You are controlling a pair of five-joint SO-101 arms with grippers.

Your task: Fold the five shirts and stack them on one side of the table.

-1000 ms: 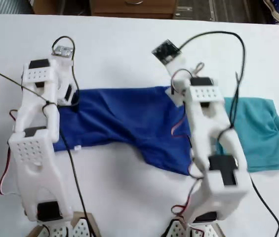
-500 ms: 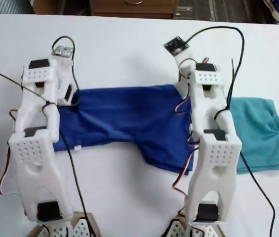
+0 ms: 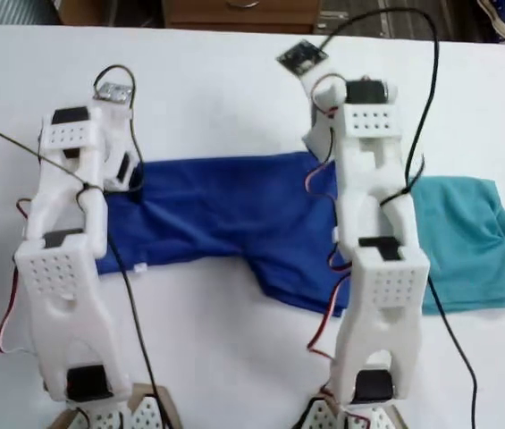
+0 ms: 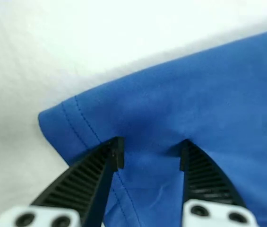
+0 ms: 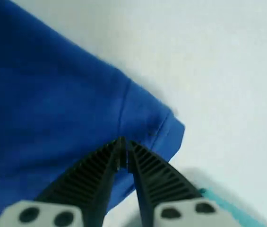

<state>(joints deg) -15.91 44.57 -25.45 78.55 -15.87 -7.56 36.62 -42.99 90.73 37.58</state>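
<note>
Blue shirt (image 3: 225, 210): lies flat on the table (image 3: 216, 80), stretched as a wide band from one arm to the other. It is deep blue with light wrinkles. One flap reaches toward the near edge beside the right arm.
Hem: in the left wrist view a double row of stitching runs around a folded corner. In the right wrist view a stitched cuff forms the end of the cloth.
Left gripper (image 4: 152, 153): jaws are spread moderately. Both tips press on the blue cloth just inside the stitched corner.
Right gripper (image 5: 125, 153): jaws are narrow, and the tips meet on the cloth near the cuff. A crease runs up from the tips.
Teal shirt (image 3: 467, 241): lies loosely folded at the table's right side. The right arm hides whether it touches the blue shirt.
</note>
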